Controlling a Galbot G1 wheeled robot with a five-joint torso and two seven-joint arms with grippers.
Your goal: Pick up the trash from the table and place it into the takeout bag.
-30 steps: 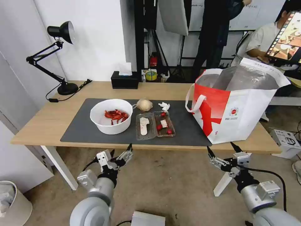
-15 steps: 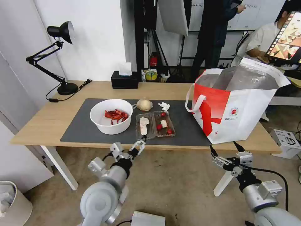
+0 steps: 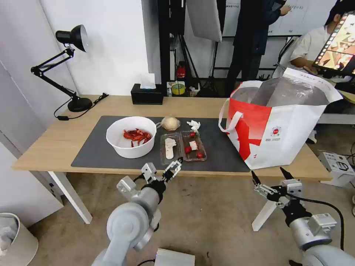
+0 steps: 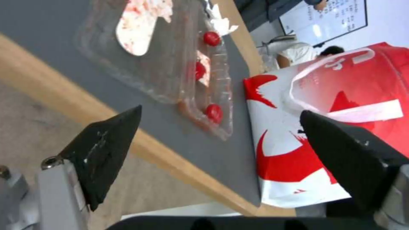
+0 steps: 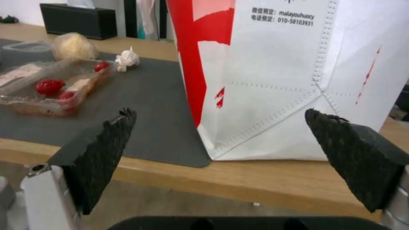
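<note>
Task at outset: bowl (image 3: 131,141), clamshell tray (image 3: 183,147), tissue (image 3: 193,125) and small bag (image 3: 170,123) all lie on the bench (image 3: 44,147), none in the takeout bag (image 3: 281,122); left pincer (image 3: 168,170) and right pincer (image 3: 269,177) both gape empty.

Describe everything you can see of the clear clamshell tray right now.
The clear clamshell tray lies opened flat on the dark grey mat, both thin plastic halves side by side. One half holds a white, red-smeared piece, the other round red bits. It sits near the mat's front edge, between the white bowl and the takeout bag, touching neither.
</note>
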